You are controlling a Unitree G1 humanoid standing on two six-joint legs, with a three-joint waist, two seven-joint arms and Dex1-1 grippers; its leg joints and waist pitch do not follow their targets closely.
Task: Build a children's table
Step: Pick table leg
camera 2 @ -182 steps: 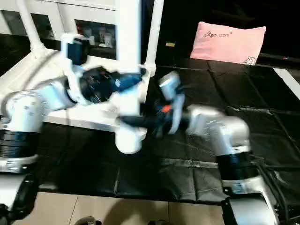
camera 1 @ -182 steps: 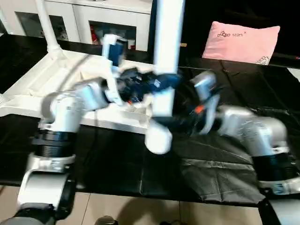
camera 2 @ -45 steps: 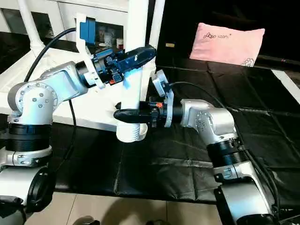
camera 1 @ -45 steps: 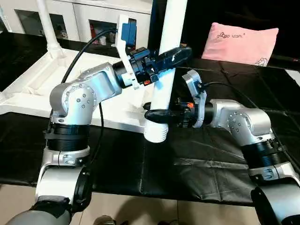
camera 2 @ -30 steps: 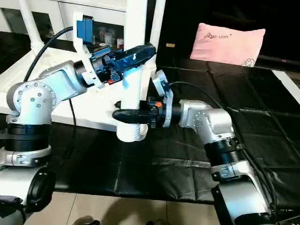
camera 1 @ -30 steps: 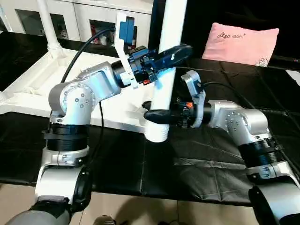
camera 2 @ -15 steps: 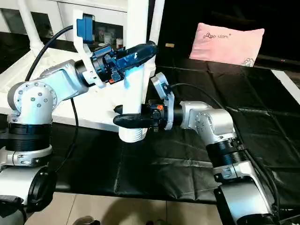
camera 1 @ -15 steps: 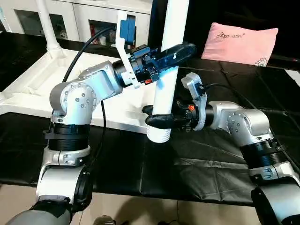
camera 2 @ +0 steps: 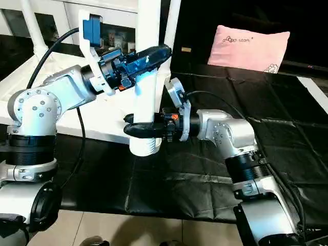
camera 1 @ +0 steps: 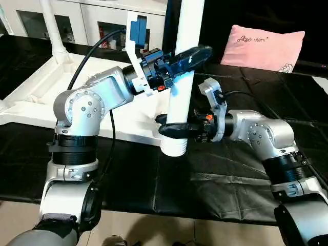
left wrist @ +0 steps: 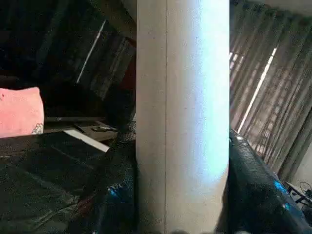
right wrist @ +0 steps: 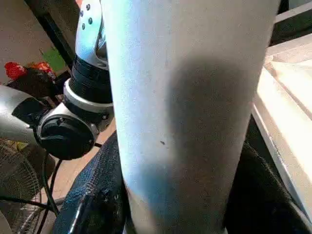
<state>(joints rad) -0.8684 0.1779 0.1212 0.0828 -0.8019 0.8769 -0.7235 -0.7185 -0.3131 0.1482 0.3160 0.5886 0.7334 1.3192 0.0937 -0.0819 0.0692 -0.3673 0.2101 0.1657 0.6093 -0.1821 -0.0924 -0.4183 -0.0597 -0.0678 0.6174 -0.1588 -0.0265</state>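
Note:
I hold a loose white table leg (camera 1: 182, 97) upright over the near right corner of the upside-down white tabletop (camera 1: 31, 97). My left gripper (camera 1: 187, 54) is shut on the leg high up, its fingers (left wrist: 253, 195) on either side of it. My right gripper (camera 1: 171, 130) is shut around the leg just above its ribbed lower end (camera 2: 144, 146), with a dark finger (right wrist: 97, 195) against each side. That end hangs well above the black cover. One leg (camera 1: 51, 28) stands in the tabletop's far left corner and another (camera 2: 171, 31) at its far right corner.
A pink pillow (camera 1: 266, 46) lies at the back right on the black-covered surface (camera 1: 225, 174). A white glass-door cabinet (camera 1: 97, 20) stands behind the tabletop. The near edge of the cover drops to a tiled floor (camera 1: 169, 230).
My right gripper's fingers have drawn in around the lower part of the leg. The leg has shifted slightly to the right; my left gripper keeps its hold.

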